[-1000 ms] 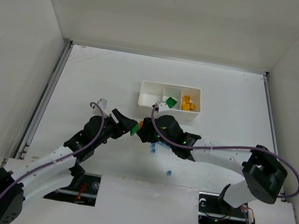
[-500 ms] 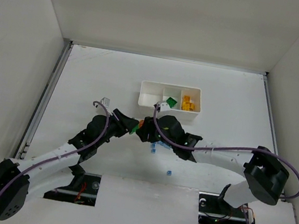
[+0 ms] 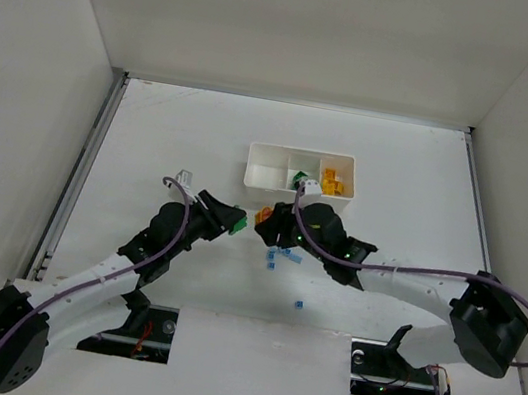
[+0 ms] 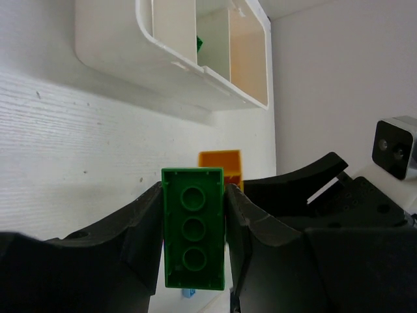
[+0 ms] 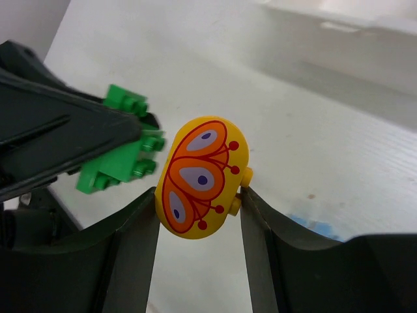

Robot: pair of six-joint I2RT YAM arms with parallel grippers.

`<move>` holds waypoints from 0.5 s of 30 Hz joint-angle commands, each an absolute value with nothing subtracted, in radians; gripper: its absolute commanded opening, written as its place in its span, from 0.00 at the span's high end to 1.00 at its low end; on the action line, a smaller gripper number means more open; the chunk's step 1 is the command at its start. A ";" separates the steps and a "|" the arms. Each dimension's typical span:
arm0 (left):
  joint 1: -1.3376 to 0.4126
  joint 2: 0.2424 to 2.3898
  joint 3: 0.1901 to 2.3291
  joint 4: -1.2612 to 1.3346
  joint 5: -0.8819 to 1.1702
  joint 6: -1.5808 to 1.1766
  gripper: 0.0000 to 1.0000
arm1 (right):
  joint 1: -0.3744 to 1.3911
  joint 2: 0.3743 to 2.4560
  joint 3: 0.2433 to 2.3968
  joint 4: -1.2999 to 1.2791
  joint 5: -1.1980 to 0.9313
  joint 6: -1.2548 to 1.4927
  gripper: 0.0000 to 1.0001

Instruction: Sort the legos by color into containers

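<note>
The white table [image 3: 152, 138] lay bare over most of its spread, and the two arms reached in from six o'clock until their wrists nearly met at its middle. Beyond them, at twelve o'clock, sat the tray [image 3: 252, 163]. Its left compartment [image 3: 267, 170] looked unfilled, green showed in the middle compartment [image 3: 298, 176], and yellow pieces lay in the right compartment [image 3: 332, 183].

The left gripper [image 4: 193, 215] was pinching a green brick [image 4: 193, 236] by its long sides, hollow underside toward its own camera. I took that for a steady hold for carrying. The right gripper [image 5: 199, 208] was pressed onto the edges of a yellow-orange piece [image 5: 201, 177], an oval printed like a wing. The green one sat just beside it at nine o'clock. Each arm had one colour, so each load seemed bound for its own compartment.

A few tiny blue bricks [image 3: 279, 257] lay loose on the table at five o'clock from the pinched pair, and one [image 3: 299, 305] lay farther toward six, unsorted.
</note>
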State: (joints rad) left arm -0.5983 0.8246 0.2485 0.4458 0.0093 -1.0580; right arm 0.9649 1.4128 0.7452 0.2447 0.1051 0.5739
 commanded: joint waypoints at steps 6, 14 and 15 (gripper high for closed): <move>-0.574 0.807 0.271 0.443 0.014 -1.020 0.86 | 0.884 1.315 0.716 0.252 0.158 0.557 0.71; -0.597 0.882 0.316 0.454 0.011 -0.973 0.85 | 0.678 1.249 0.787 0.169 0.210 0.453 0.71; -0.605 0.890 0.324 0.456 0.006 -0.963 0.85 | 0.642 1.262 0.798 0.155 0.221 0.449 0.71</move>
State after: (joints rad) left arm -0.5865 0.8768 0.2649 0.4191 0.0105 -1.0058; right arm 0.7223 1.2541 0.7403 0.1795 0.1654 0.5003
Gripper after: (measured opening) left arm 0.348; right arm 0.543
